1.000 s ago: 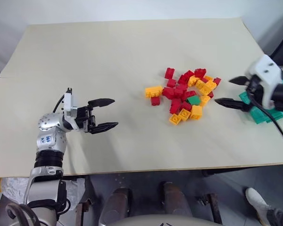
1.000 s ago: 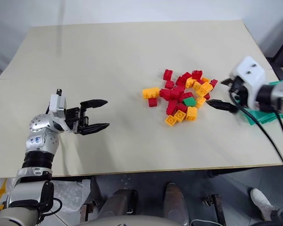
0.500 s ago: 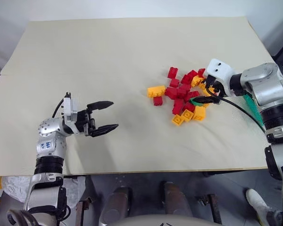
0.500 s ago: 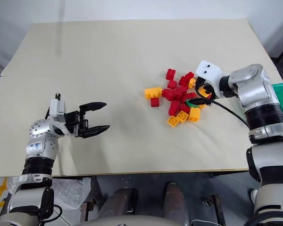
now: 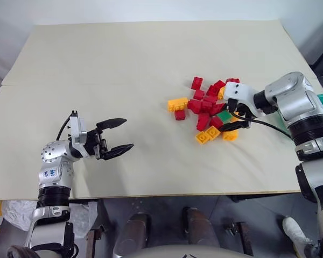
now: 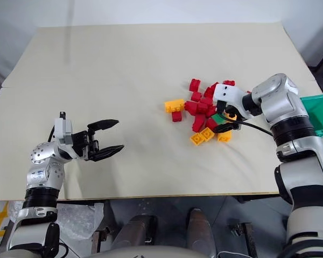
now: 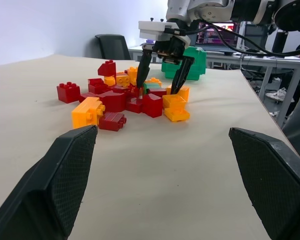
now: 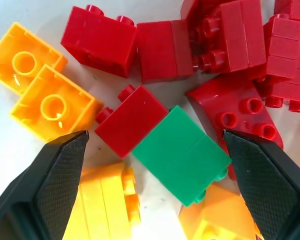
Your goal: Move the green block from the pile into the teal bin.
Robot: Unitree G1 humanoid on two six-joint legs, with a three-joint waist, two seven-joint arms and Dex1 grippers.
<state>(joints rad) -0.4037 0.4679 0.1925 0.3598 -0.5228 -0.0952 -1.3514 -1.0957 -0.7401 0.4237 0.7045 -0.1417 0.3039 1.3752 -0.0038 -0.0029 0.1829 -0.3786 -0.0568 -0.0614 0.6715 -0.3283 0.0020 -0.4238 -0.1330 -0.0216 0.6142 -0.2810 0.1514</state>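
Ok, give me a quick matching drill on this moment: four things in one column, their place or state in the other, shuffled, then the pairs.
1. green block
2. right gripper
3. left gripper
4. teal bin

a. open over bare table, apart from the bricks
b. at the table's right edge
c. lying in the pile against a red brick
d. open, fingers straddling the green block

1-c, 2-d, 3-a, 4-b

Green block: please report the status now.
Right gripper open over pile, straddling green block. Left gripper open, idle. Red brick touches it.

Silver arms, white wrists, black cables, black-fingered right tool point(image 6: 222, 114).
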